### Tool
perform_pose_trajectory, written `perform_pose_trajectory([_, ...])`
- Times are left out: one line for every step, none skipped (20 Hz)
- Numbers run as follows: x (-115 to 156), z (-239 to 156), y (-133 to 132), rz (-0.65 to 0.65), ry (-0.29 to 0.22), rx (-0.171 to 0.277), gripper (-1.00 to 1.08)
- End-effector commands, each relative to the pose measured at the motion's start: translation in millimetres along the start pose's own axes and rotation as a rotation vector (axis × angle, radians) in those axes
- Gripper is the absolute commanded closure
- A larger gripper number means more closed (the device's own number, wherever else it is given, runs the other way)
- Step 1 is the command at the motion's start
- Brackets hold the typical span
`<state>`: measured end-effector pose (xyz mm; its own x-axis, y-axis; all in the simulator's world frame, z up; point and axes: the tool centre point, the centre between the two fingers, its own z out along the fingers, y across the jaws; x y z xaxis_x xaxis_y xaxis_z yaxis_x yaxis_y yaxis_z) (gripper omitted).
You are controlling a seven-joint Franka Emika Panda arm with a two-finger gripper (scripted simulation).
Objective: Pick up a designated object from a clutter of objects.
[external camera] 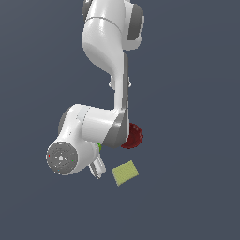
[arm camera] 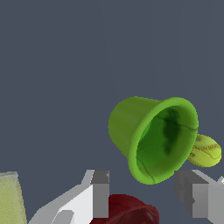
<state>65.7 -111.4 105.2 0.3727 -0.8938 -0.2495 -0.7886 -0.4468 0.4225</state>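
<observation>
In the wrist view the cup (arm camera: 151, 138) stands upright, its mouth facing the camera, with the ball (arm camera: 205, 151) farther off, partly hidden behind its rim. The fingers (arm camera: 101, 192) stand wide apart, holding nothing. The bowl (arm camera: 129, 211) shows between them. In the exterior view's lower middle, the sponge (external camera: 125, 172) lies flat on the worktop (external camera: 187, 197).

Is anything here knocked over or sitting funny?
No: in the wrist view the green cup stands upright, its open mouth facing upward, and only looks tipped because the camera is tilted. The yellow-green ball lies farther off, beyond its rim. The red bowl and the sponge look ordinary.
</observation>
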Motion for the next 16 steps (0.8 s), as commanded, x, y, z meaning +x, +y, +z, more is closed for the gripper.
perform_pose_trajectory([3.0, 4.2, -1.0, 0.024, -0.005, -0.009, -0.20])
perform_pose_trajectory([3.7, 5.3, -1.2, 0.030, -0.007, -0.011, -0.20])
perform_pose_trajectory([4.2, 6.1, -1.3, 0.034, -0.008, -0.012, -0.20])
perform_pose_trajectory([4.5, 6.5, -1.4, 0.036, -0.008, -0.013, -0.20])
perform_pose_trajectory([4.7, 6.7, -1.4, 0.037, -0.008, -0.013, -0.20])
perform_pose_trajectory([4.2, 6.3, -1.1, 0.032, -0.008, -0.012, -0.20])
perform_pose_trajectory([4.2, 6.6, -1.1, 0.032, -0.008, -0.012, -0.20])
perform_pose_trajectory([4.1, 7.2, -1.2, 0.032, -0.008, -0.012, -0.20])
perform_pose_trajectory([4.0, 8.4, -1.2, 0.032, -0.008, -0.012, -0.20])
perform_pose_trajectory([4.1, 10.0, -1.1, 0.033, -0.008, -0.012, -0.20])
perform_pose_trajectory([4.1, 12.1, -1.0, 0.033, -0.008, -0.013, -0.20])
perform_pose_trajectory([4.1, 14.7, -0.9, 0.034, -0.008, -0.013, -0.20])
perform_pose_trajectory([4.1, 17.8, -0.8, 0.034, -0.008, -0.013, -0.20])
perform_pose_trajectory([4.0, 21.3, -0.7, 0.035, -0.008, -0.013, -0.20])
perform_pose_trajectory([3.9, 24.8, -0.6, 0.035, -0.008, -0.013, -0.20])
perform_pose_trajectory([3.8, 27.8, -0.5, 0.036, -0.008, -0.013, -0.20])
